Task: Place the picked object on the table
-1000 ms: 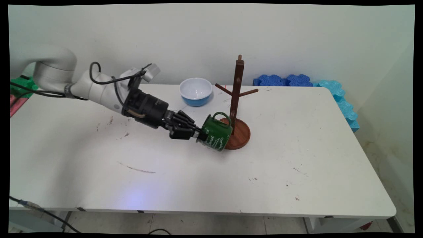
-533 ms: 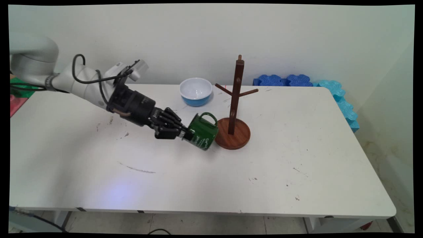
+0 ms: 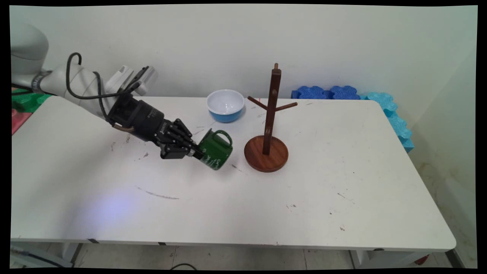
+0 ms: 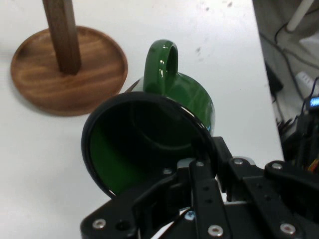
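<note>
My gripper [image 3: 196,153] is shut on the rim of a green mug [image 3: 216,152], which is tilted on its side just above the table, its handle up and its mouth toward the hand. In the hand view the mug [image 4: 164,124] fills the middle, its dark green inside facing the camera, and the gripper [image 4: 192,162] pinches the lower right of the rim. A brown wooden mug tree [image 3: 269,125] with a round base [image 4: 45,74] stands to the mug's right, a short gap away.
A blue bowl with a white inside [image 3: 225,104] sits behind the mug near the table's back edge. Blue foam pieces [image 3: 354,94] lie along the back right corner. Green and red items [image 3: 21,108] show at the far left edge.
The arm has drawn back to the left with the mug. The mug was over the tree's base, then beside it, and now hangs apart from it.
</note>
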### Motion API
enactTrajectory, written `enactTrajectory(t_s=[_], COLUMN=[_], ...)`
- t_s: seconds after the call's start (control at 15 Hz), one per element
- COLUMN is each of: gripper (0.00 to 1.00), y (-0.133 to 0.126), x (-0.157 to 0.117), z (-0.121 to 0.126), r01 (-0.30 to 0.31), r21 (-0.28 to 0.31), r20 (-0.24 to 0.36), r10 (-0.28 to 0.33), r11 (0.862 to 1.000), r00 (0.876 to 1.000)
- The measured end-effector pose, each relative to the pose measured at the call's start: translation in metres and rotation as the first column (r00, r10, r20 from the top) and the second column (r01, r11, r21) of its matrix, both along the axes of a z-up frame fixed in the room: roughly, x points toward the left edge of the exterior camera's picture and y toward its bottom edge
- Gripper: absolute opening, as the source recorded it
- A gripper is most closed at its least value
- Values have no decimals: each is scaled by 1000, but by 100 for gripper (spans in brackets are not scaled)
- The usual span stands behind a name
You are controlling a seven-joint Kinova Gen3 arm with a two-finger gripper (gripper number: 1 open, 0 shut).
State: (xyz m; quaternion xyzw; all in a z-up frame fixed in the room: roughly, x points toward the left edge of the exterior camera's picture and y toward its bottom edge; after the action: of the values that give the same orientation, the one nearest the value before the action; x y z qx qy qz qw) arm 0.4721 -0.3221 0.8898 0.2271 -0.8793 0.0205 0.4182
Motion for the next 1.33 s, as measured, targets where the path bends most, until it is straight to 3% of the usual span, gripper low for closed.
enactTrajectory(t_s=[0.33,0.67,1.07,1.33], gripper=[0,0,0,0], y=[-1,-4,-9,-16], x=[11,17,22,24], z=[6,9,8,4], r01=[41,85,119,148], r21=[-57,-103,-136,-160], r20=[118,231,358,442], r10=[-34,-59,-63,-63], r11=[998,991,983,976], r00=[992,971,932,895])
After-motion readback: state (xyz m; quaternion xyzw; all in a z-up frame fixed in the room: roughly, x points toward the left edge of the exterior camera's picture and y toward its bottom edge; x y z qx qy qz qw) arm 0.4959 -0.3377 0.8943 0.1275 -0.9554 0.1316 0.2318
